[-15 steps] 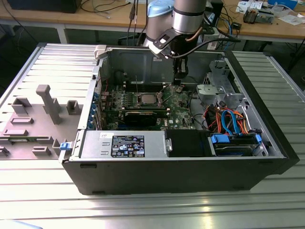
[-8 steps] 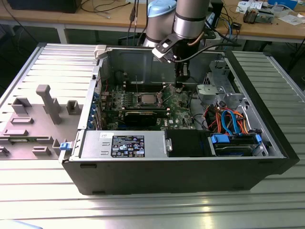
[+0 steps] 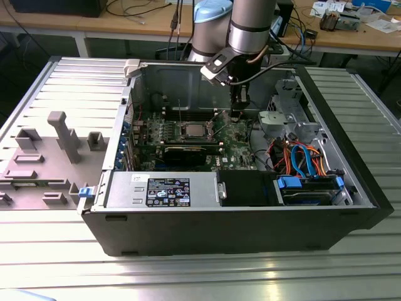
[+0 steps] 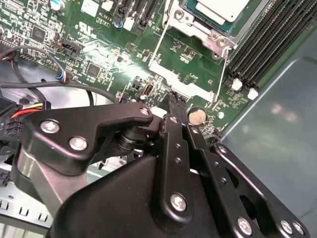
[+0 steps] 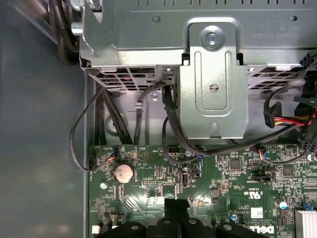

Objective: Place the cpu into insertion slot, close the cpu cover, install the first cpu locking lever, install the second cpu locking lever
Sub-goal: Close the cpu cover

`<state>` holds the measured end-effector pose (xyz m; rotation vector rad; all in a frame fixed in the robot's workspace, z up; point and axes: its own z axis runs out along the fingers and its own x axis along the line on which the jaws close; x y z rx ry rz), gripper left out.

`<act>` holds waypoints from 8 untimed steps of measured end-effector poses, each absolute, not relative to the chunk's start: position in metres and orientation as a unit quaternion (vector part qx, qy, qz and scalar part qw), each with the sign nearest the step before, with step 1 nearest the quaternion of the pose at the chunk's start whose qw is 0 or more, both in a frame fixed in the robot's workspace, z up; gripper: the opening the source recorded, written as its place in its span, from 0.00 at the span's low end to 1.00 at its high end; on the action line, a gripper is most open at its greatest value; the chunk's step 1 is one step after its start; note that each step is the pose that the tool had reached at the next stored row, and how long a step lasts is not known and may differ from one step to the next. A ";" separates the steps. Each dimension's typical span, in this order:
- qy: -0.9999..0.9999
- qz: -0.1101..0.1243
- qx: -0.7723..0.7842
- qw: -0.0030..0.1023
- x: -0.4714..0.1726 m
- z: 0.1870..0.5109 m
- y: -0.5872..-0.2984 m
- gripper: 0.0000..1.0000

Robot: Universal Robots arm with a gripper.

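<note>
Claw: black linkage, matte, two fingers pinched tip to tip, nothing between them. Tips sit close over the green motherboard; can't tell if they touch it. One round silver coin cell is just beside the tips.

The cpu, a flat square with a dull silver top, is seated in the insertion slot, apart from the claw and out past the tips; in the exterior view it's toward that view's left of the claw.

The cpu cover, a thin silver frame plate, stands open, swung up off the chip.

Two thin bright wire locking levers, one and the other; the second ends near the tips.

Four long black memory slots lie beyond the socket.

On the claw's other side, first wrist view: one stamped sheet-metal bracket and several black cables.
</note>
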<state>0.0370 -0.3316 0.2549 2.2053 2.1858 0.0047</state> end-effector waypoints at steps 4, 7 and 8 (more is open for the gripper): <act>0.704 0.001 0.710 0.018 0.037 0.255 -0.332 0.11; 0.704 0.001 0.710 0.018 0.037 0.255 -0.332 0.11; 0.704 0.001 0.710 0.018 0.036 0.255 -0.332 0.11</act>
